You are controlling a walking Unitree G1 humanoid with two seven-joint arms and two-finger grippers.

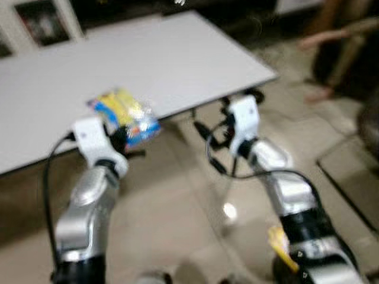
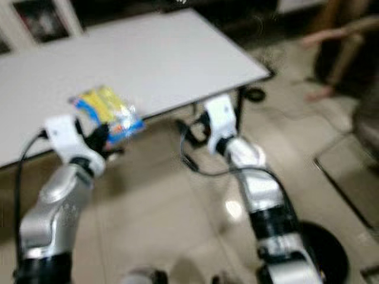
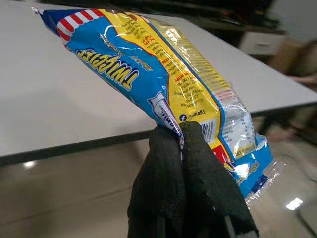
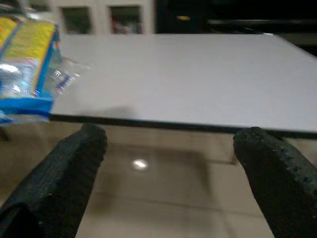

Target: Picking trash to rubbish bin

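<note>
A white table stands on a glossy tiled floor; the head views are blurred. The left gripper is closed tight on the lower edge of a blue-and-yellow snack packet, which rises above the fingers and hangs just off the table's near edge, clear of the top. Beyond it the tabletop runs away bare. The right gripper, off to the side and level with the table edge, has its fingers spread wide with nothing between them. At far right a person's arm is visible. Judgement: pickup is complete and the carrying step is in hand. The next move calls for locating the bin and turning toward it without loosening the pinch.
</note>
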